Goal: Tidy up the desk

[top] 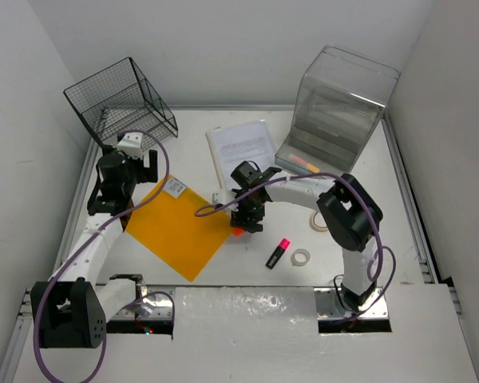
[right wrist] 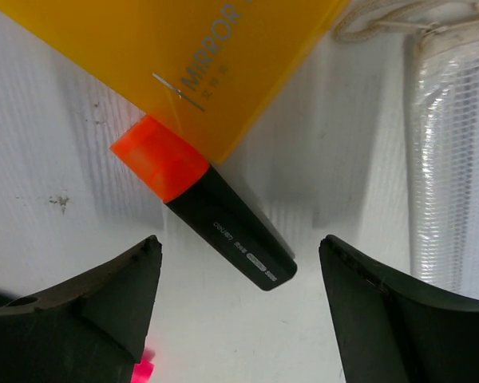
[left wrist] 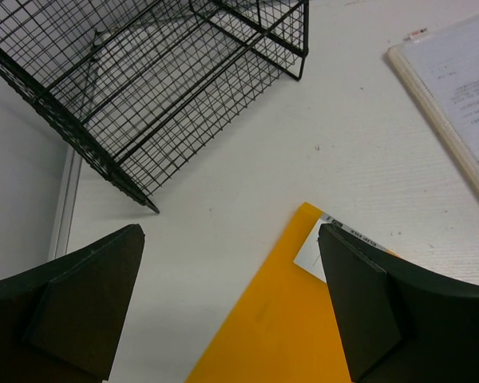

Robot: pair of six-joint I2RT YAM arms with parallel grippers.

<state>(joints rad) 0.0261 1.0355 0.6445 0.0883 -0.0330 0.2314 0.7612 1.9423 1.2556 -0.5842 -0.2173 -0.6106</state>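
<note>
The desk [top: 399,231] is a white tabletop with silver rails. An orange-yellow folder [top: 180,227] lies flat left of centre. A black highlighter with an orange cap [right wrist: 223,219] lies on the desk, its cap against the folder's edge [right wrist: 144,48]. My right gripper [right wrist: 239,243] hangs open over the highlighter's black end, fingers on either side and apart from it; from above it is at the folder's right corner [top: 246,219]. My left gripper [left wrist: 231,239] is open and empty above the folder's far corner [left wrist: 295,319], near the wire rack.
A black wire rack [top: 124,100] stands at the back left and a clear plastic drawer box [top: 339,108] at the back right. A white booklet [top: 241,148] lies between them. A pink-capped highlighter [top: 278,253] and two tape rolls [top: 301,258] [top: 319,221] lie right of the folder.
</note>
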